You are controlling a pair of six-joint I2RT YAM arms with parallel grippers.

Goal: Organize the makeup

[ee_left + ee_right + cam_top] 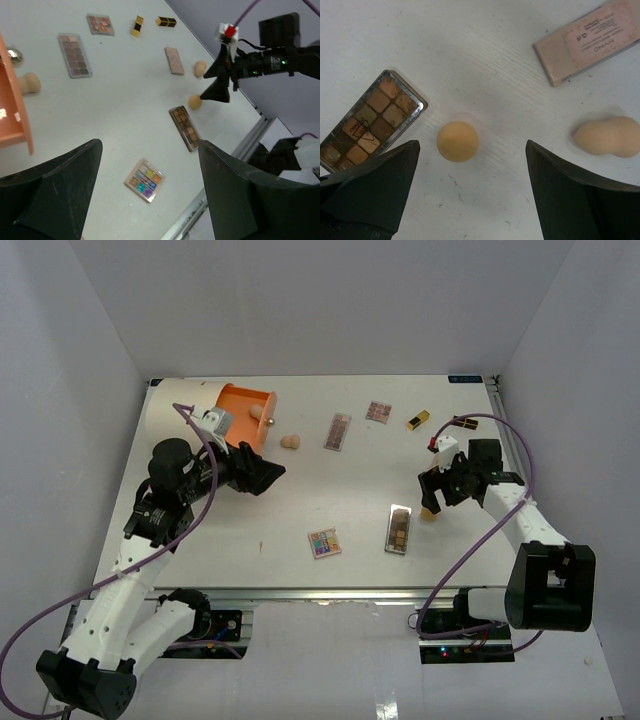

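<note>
Between the wide-spread fingers of your right gripper (471,145), down on the white table (485,60), sits a round tan sponge (457,141). The fingers stand well apart on either side of it and have hold of nothing. Just beside that sponge on one side lies a brown-toned eyeshadow palette (370,120), face up. On the other side is a gourd-shaped tan sponge (612,136), with a pale pink flat case (587,40) near it. The case may be a closed palette, though you cannot tell from its printed back. Through your left wrist camera you see a square palette of bright colours (145,180) near the table's front edge, apart from the brown one. Farther back lie a long palette of muted shades (75,55), a small palette (100,24), a gold-black lipstick tube (137,26) and a black-gold compact (166,21), spread out in a loose row with gaps between them. A third tan sponge (290,442) lies just beside the open orange drawer (248,410) of the cream cylinder (185,410) at the back left of the table. Your left gripper (150,144) is held above the table just in front of that drawer, its fingers parted wide with nothing between them.
</note>
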